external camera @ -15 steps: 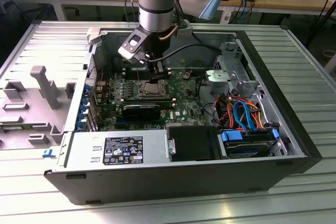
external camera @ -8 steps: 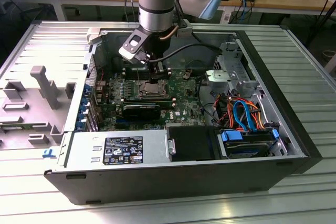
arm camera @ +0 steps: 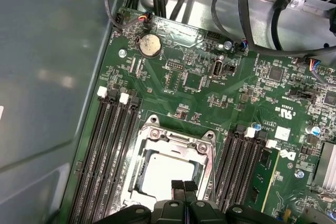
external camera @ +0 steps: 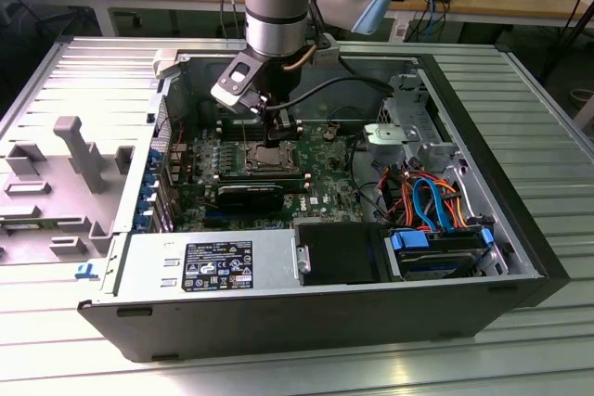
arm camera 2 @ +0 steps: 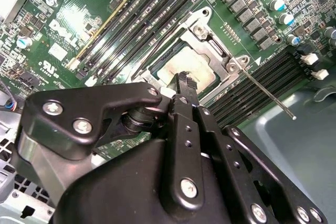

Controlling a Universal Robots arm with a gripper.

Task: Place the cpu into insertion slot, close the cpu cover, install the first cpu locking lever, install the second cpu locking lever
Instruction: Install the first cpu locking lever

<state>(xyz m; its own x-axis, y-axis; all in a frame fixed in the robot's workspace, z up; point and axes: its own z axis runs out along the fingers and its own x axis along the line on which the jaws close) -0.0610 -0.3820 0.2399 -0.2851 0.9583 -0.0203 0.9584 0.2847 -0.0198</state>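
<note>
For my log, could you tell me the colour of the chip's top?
The chip is dull silver; see the first wrist view.

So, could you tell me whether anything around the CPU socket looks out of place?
One thin locking lever sticks out free across the memory slots instead of lying along the cpu cover.

The cpu (arm camera: 167,174) lies in the insertion slot (arm camera: 138,169), framed by the cpu cover (arm camera: 178,141), with memory slots (arm camera: 105,156) flanking both sides.

Silver cpu (arm camera: 167,174), green board (arm camera: 231,103) (black slots (arm camera: 107,150))
</note>
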